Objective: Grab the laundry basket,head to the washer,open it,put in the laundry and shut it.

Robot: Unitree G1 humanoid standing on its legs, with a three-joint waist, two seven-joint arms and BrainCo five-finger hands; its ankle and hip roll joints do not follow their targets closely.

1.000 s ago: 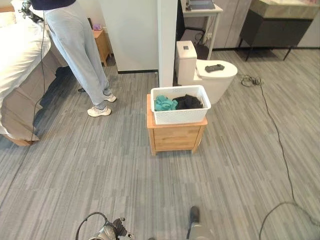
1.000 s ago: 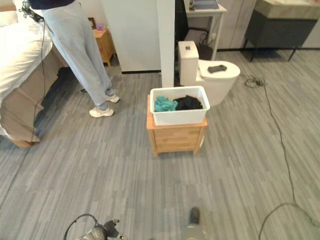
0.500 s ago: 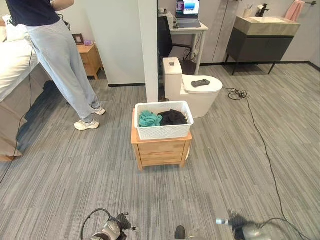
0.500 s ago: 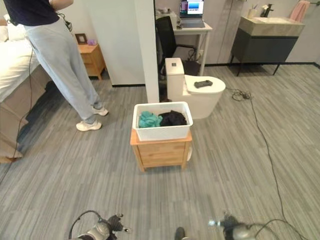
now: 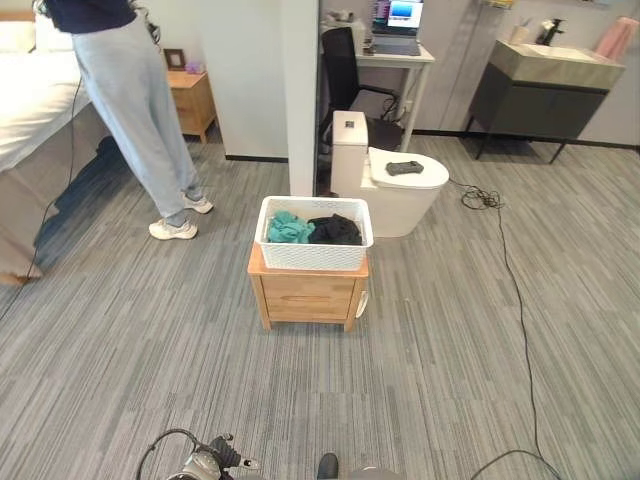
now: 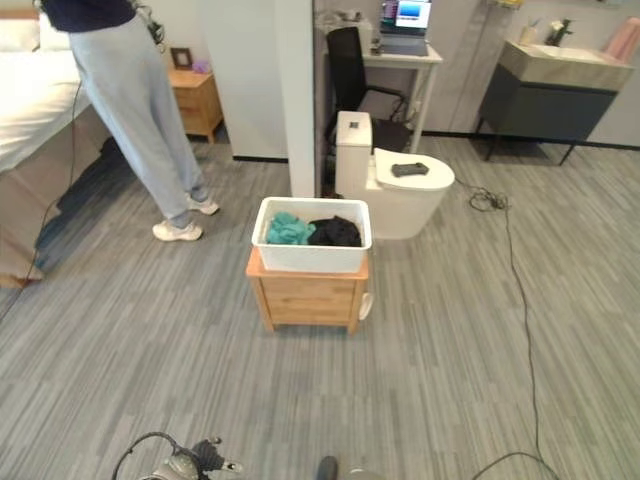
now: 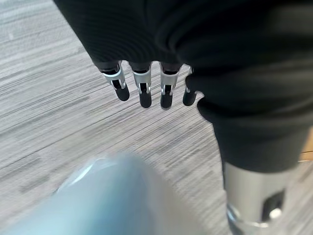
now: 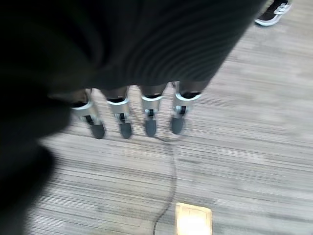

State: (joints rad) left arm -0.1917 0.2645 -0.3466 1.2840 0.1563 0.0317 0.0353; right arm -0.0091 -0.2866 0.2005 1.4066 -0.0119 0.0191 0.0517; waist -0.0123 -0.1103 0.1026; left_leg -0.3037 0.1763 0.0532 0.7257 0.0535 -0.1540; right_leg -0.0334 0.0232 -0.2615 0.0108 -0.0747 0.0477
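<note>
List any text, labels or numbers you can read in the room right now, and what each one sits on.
No text can be read in any view.
Laptop screen on the desk: lit, content too small to read.
Small panel on the toilet tank: too small to read.
White laundry basket and wooden cabinet under it: no print visible.
Framed picture on the nightstand: too small to tell.

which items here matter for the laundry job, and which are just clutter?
Job:
- white laundry basket on the wooden cabinet
- teal cloth and black cloth inside it
- left hand and right hand, both open and empty

Clutter:
- toilet, dark item on its lid
- desk with laptop
- person by the bed
</note>
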